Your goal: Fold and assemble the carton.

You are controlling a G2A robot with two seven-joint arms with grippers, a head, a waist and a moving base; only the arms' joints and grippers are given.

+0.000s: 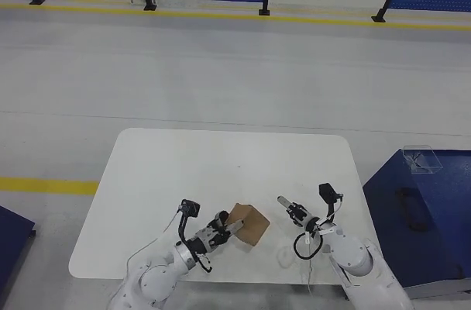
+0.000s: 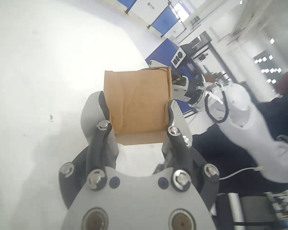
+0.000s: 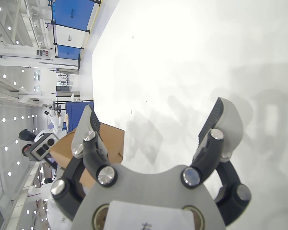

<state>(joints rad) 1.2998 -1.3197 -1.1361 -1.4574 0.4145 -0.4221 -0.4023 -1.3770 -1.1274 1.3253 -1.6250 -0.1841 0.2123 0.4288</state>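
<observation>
Left gripper (image 2: 135, 101) and right gripper (image 3: 156, 107) had grey plates, black links, silver screws. Black cable (image 2: 226, 107) looped behind the right one.

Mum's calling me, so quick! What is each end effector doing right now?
Left end effector: closed on the carton.
Right end effector: open, holding nothing.

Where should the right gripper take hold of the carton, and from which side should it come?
Probably the carton end away from the left gripper, which clamps the other end. The open right gripper could come from its own side and close across two flat opposite walls, since flat faces seat its fingers evenly.
</observation>
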